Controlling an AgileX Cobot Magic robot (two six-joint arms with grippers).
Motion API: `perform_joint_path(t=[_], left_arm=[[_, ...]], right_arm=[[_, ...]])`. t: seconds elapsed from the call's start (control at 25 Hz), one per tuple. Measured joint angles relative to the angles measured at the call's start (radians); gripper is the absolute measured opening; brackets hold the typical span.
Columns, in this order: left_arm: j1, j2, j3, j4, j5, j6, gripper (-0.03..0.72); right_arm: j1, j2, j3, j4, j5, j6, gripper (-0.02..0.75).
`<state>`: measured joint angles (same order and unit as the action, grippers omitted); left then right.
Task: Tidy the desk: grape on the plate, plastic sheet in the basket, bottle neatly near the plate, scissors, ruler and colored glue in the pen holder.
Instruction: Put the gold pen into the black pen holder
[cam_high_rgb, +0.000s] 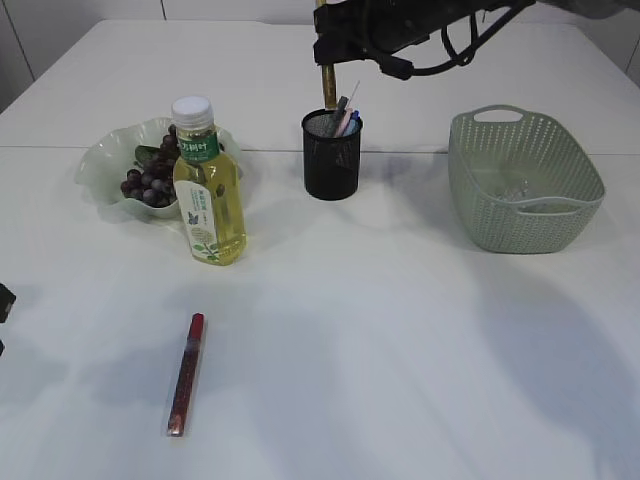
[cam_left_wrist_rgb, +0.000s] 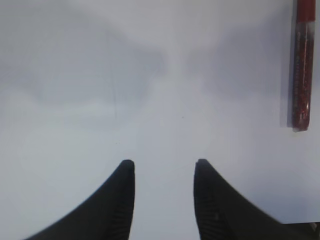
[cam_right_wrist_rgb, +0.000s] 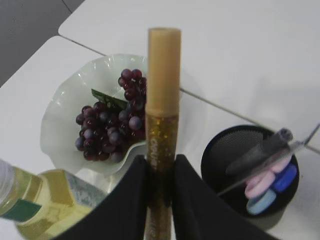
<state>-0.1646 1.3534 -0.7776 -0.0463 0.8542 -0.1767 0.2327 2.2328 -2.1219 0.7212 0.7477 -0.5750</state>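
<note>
Right gripper (cam_right_wrist_rgb: 160, 172) clamped on gold glue (cam_right_wrist_rgb: 162, 115), upright above pen holder (cam_high_rgb: 332, 155); left gripper (cam_left_wrist_rgb: 164, 167) parted, empty, red glue (cam_left_wrist_rgb: 302, 65) lengthwise alongside.

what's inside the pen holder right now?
The black mesh pen holder holds scissors with pink and blue handles and a clear ruler. Its bottom is hidden. The gold glue is above it in the right gripper.

White tabletop (cam_high_rgb: 420, 330), soft shadows
</note>
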Motion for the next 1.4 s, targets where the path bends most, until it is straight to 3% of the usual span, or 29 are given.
perform_joint_path(t=[0.44,0.64,0.8,0.88,0.96,1.2,1.28,1.4], left_arm=[[0.0,0.0,0.0,0.0,0.0,0.0,0.289],[0.0,0.0,0.0,0.0,0.0,0.0,0.289],[0.0,0.0,0.0,0.0,0.0,0.0,0.289],[0.0,0.0,0.0,0.0,0.0,0.0,0.289],[0.0,0.0,0.0,0.0,0.0,0.0,0.289],[0.0,0.0,0.0,0.0,0.0,0.0,0.289],[0.0,0.0,0.0,0.0,0.0,0.0,0.289],[0.0,0.0,0.0,0.0,0.0,0.0,0.289]], right_arm=[[-0.017,0.221,-0.09,0.392,-0.19,-0.583,0.134],[-0.017,0.254,-0.095,0.491,-0.243,-0.699,0.138],[-0.019,0.259,-0.097,0.506,-0.264,-0.708,0.263],[-0.019,0.259,-0.097,0.508,-0.264,-0.708,0.354],[-0.019,0.259,-0.097,0.508,-0.253,-0.711,0.395],[-0.019,0.244,-0.097,0.478,-0.237,-0.623,0.418],[-0.019,0.213,-0.097,0.368,-0.221,-0.472,0.419],[-0.019,0.138,-0.097,0.044,-0.094,-0.105,0.418]])
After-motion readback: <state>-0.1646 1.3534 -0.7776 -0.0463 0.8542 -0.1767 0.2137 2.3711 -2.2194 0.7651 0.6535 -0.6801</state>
